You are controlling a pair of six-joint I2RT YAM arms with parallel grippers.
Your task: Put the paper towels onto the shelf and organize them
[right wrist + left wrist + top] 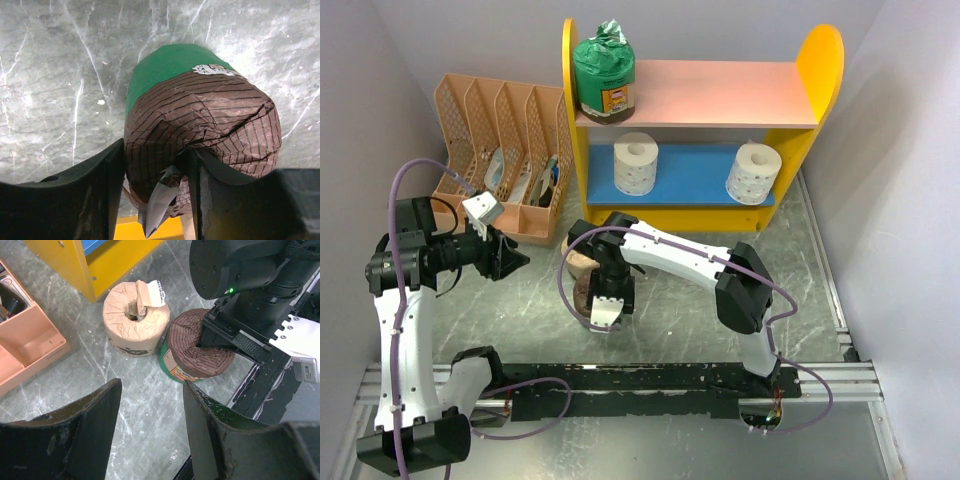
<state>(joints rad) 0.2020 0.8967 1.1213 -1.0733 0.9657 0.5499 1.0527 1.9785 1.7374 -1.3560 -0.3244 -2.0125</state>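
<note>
Two rolls stand on the counter (520, 320) just before the shelf's (825, 60) left panel: the tan roll (135, 320) and the green-wrapped roll (200, 120). My right claw (156, 152) straddles the wrapped one's wall, clamped or not I cannot tell. My left claw (151, 384) hangs nearby, half-wide and empty.

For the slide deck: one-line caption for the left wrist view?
Right gripper set over the green-wrapped brown roll, tan roll beside it, yellow shelf panel behind.

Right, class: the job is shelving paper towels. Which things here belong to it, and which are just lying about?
Job: shelf; green-wrapped roll on its pink board; two white rolls on its blue board; tan roll and brown green-wrapped roll on the table.
Lying about: peach file organizer.
</note>
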